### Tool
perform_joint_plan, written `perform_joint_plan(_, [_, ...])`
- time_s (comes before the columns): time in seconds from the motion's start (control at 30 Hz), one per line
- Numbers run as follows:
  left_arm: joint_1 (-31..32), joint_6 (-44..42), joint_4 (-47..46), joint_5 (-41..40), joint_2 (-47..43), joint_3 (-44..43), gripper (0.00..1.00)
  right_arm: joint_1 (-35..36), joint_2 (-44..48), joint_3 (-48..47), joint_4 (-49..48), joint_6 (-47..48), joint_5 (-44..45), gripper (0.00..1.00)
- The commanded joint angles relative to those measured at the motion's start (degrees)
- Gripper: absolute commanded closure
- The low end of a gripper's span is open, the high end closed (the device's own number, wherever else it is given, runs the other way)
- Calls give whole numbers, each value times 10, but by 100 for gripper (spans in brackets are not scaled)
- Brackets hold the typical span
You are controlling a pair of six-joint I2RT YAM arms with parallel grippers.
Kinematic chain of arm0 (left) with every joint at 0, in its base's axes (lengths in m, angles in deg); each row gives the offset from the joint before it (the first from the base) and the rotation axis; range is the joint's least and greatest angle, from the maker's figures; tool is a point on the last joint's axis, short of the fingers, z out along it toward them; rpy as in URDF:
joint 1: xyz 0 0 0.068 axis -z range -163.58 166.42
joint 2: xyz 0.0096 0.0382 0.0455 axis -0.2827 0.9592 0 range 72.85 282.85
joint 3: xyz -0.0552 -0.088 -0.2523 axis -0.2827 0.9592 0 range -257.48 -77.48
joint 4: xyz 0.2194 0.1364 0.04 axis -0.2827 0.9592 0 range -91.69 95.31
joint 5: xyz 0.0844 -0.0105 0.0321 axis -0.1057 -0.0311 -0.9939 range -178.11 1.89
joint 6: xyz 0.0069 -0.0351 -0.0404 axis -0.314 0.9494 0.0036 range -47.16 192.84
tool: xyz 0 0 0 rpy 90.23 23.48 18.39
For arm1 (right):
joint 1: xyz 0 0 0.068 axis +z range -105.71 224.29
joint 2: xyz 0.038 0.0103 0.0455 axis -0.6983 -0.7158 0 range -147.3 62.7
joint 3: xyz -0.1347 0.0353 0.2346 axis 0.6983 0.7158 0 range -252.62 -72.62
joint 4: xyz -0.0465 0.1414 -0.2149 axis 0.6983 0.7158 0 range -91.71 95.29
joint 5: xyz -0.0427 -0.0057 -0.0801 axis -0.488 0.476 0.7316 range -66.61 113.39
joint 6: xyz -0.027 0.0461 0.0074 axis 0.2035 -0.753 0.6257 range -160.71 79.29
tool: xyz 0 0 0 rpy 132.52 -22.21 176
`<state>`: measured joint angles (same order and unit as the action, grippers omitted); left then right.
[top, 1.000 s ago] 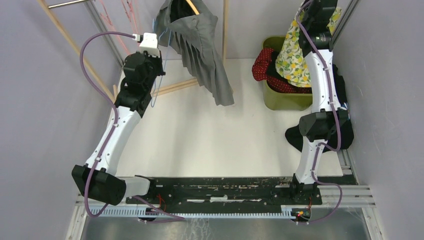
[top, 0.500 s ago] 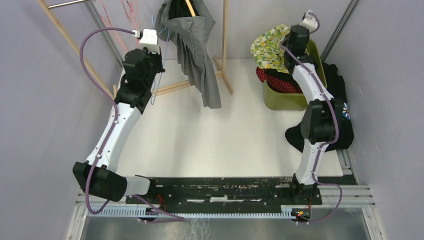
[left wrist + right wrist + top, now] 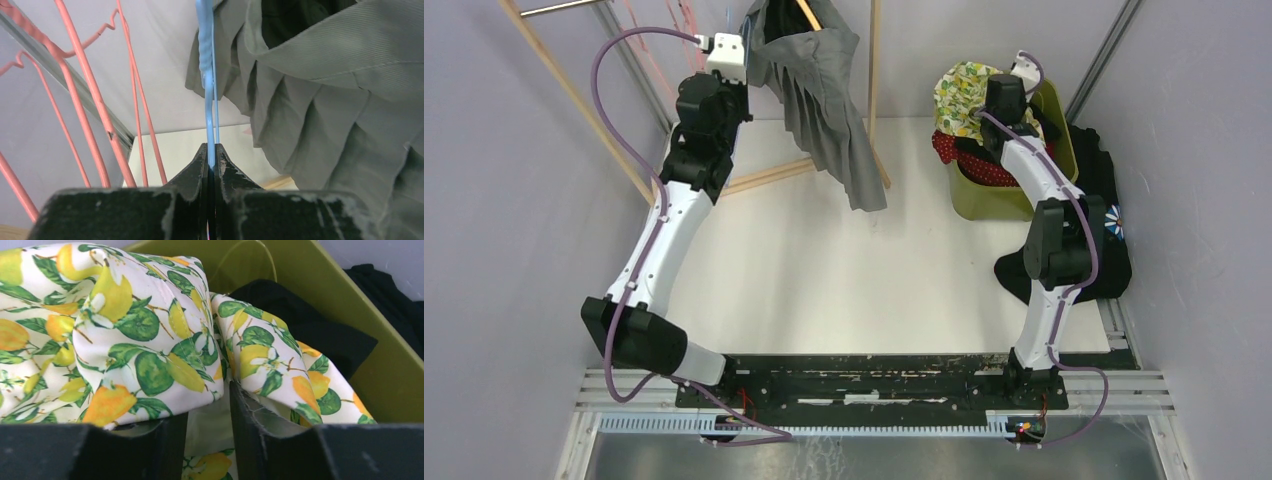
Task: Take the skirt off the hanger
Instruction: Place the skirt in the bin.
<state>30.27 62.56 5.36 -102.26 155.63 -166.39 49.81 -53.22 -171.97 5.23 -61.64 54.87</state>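
Observation:
My left gripper is shut on a thin blue hanger that rises straight up from its tips. A grey pleated skirt hangs at the back rack, just right of the hanger. Whether it hangs on that hanger I cannot tell. A white skirt with a lemon print lies bunched on top of the green bin. My right gripper stands over it with its jaws apart, and a slack fold of the lemon skirt lies in the gap.
Several red wire hangers hang left of the blue one. Wooden rack poles stand at the back, one slanting along the left wall. The bin holds a red dotted garment and dark cloth. A black garment lies by the right wall.
My right arm came down from high at the back, lowered the lemon skirt onto the bin, and its jaws parted. The left arm reached a little further back; the grey skirt swung.

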Motion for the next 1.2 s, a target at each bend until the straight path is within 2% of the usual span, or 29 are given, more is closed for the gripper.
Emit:
perform_joint_plan(0.0, [-4, -38, -58, -58, 5, -41, 97, 1, 7, -37, 34, 5, -4, 56])
perform_joint_plan(0.13, [-4, -50, -85, -100, 7, -39, 97, 0, -3, -52, 31, 17, 0, 50])
perform_joint_plan(0.43, [-7, -80, -115, -116, 84, -139, 97, 0, -26, -89, 39, -16, -24, 42])
perform_joint_plan(0.67, [-20, -67, -114, -108, 140, -196, 97, 0, -25, -96, 35, -9, -27, 42])
perform_joint_plan(1.17, [-62, -29, -139, -64, 173, -195, 97, 0, -31, -114, 20, 4, -47, 44])
